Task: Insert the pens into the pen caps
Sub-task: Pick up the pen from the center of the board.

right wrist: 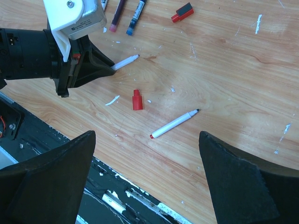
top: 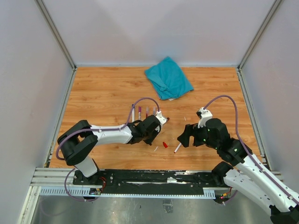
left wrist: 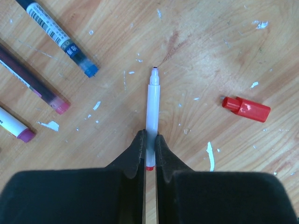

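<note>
My left gripper [left wrist: 150, 137] is shut on a white-barrelled pen [left wrist: 153, 105] low over the wooden table; the bare tip points away from the jaws and the red end shows between them. A red pen cap [left wrist: 246, 108] lies on the wood to the right of that pen's tip, apart from it. In the right wrist view the same red cap [right wrist: 136, 100] lies between the held pen [right wrist: 125, 61] and a second uncapped pen [right wrist: 174, 124] on the table. My right gripper [right wrist: 145, 137] hangs open above that second pen, holding nothing. In the top view the left gripper [top: 163, 119] and the right gripper [top: 183, 138] face each other.
Four capped pens [left wrist: 60, 39] [left wrist: 32, 79] [left wrist: 16, 125] lie left of the held pen. A red-and-dark cap [right wrist: 182, 12] lies farther back. A teal cloth [top: 168, 83] sits at the back of the table. White scraps dot the wood. The black rail [top: 154, 179] runs along the near edge.
</note>
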Controlling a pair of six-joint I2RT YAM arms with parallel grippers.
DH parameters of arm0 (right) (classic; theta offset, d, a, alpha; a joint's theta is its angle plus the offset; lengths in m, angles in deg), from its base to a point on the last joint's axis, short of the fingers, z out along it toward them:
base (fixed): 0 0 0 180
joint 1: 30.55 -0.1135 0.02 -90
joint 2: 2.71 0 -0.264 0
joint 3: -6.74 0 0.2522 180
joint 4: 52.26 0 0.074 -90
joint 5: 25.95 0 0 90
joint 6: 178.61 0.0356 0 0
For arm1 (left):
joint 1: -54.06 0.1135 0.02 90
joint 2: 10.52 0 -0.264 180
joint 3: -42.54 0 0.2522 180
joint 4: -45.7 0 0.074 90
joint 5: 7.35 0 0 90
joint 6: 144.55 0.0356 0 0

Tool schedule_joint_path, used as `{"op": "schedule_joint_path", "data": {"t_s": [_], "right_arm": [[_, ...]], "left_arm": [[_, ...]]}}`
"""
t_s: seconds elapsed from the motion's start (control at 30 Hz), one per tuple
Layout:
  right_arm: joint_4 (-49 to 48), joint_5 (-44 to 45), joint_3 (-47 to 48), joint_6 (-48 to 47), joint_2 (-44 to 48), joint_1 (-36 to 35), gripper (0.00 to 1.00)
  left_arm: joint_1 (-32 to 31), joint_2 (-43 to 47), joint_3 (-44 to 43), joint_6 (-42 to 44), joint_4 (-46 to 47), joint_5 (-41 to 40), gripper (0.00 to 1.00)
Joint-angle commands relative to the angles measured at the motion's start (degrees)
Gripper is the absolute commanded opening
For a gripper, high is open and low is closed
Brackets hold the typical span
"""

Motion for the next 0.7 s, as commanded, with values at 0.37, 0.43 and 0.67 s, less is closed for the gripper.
{"op": "schedule_joint_path", "data": {"t_s": [0.37,0.43,0.67], "right_arm": [[-2.64,-0.1,-0.82,0.64,1.51,1.01,0.92],[-2.75,0.26,-0.57,1.08,1.7,1.01,0.92],[-6.59,0.56,-1.97,4.44,2.92,1.01,0.92]], "left_arm": [[-0.63,13.32,6.14,-4.46,5.2,3.41,0.01],[-0.64,15.62,7.74,-5.26,7.48,3.91,0.01],[-0.61,21.75,11.31,-8.72,13.39,5.7,0.0]]}}
